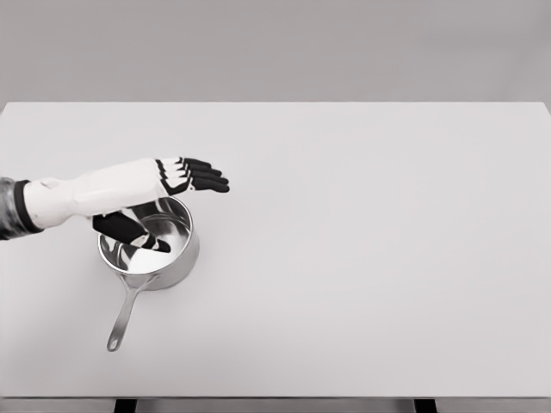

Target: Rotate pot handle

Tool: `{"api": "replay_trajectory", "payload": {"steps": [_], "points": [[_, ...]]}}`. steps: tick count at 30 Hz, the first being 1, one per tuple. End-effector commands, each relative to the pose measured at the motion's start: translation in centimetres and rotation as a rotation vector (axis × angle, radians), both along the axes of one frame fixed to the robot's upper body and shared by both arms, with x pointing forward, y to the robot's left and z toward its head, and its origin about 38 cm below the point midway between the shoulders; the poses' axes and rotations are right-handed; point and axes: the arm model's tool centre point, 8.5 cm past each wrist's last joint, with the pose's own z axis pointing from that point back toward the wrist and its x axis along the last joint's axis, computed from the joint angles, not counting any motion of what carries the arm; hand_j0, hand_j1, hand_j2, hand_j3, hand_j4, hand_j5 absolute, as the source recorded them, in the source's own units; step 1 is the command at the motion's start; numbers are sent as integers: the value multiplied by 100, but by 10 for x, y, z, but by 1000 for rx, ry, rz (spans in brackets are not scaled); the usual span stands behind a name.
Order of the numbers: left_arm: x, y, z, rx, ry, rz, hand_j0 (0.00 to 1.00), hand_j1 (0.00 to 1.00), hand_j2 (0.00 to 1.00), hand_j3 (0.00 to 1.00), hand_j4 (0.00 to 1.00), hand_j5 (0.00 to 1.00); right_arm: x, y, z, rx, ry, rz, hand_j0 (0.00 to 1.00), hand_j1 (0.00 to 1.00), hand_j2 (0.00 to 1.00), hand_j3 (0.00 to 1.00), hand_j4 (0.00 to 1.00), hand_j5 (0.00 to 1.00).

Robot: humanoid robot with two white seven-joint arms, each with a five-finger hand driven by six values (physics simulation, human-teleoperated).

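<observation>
A shiny steel pot (168, 258) stands on the white table (362, 241) at the left. Its long handle (123, 318) points toward the front edge, slightly leftward. My left hand (191, 176) reaches in from the left and hovers over the pot's far rim, fingers stretched out flat toward the right and holding nothing. The thumb (129, 231) hangs down above the pot's opening. The hand is well away from the handle. The right arm does not show.
The table's front edge runs along the bottom of the view, with two dark legs below it. A grey wall rises behind the far edge.
</observation>
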Motion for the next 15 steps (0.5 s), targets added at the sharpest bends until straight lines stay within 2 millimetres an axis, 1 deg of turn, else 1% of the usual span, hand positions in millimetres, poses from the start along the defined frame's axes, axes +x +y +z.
{"api": "replay_trajectory", "payload": {"steps": [1,2,5,6,7,9,11,12,13,14,15], "points": [[-1,-1,-2,-5,12,-1,100,100,100,100,100,100,-1,0,0,-1,4,0,100,100,100,100,100,100],[-1,-1,-2,-4,11,-1,100,100,100,100,100,100,-5,0,0,-1,11,-1,100,100,100,100,100,100],[-1,-2,-4,-5,15,-2,100,100,100,100,100,100,-3,0,0,0,5,0,100,100,100,100,100,100],[-3,-2,-8,-6,26,-3,100,100,100,100,100,100,-3,0,0,0,5,0,100,100,100,100,100,100],[-6,0,-16,-6,50,1,100,100,100,100,100,100,-3,0,0,0,5,-2,100,100,100,100,100,100],[-9,2,-21,2,67,5,100,100,100,100,100,100,-3,0,0,0,5,-2,100,100,100,100,100,100],[-9,4,-20,-13,81,8,100,100,100,100,100,100,-3,0,0,0,5,-2,100,100,100,100,100,100],[-14,-1,-32,2,120,-13,100,100,100,100,100,100,-3,0,0,0,5,-2,100,100,100,100,100,100],[-14,-12,-34,22,129,-52,100,100,100,100,100,100,-3,0,0,0,5,-2,100,100,100,100,100,100],[-16,-19,-40,48,152,-84,100,100,100,100,100,100,-3,0,0,0,5,-2,100,100,100,100,100,100],[-20,-20,-48,85,187,-108,100,100,100,100,100,100,-3,0,0,0,5,-2,100,100,100,100,100,100]]}}
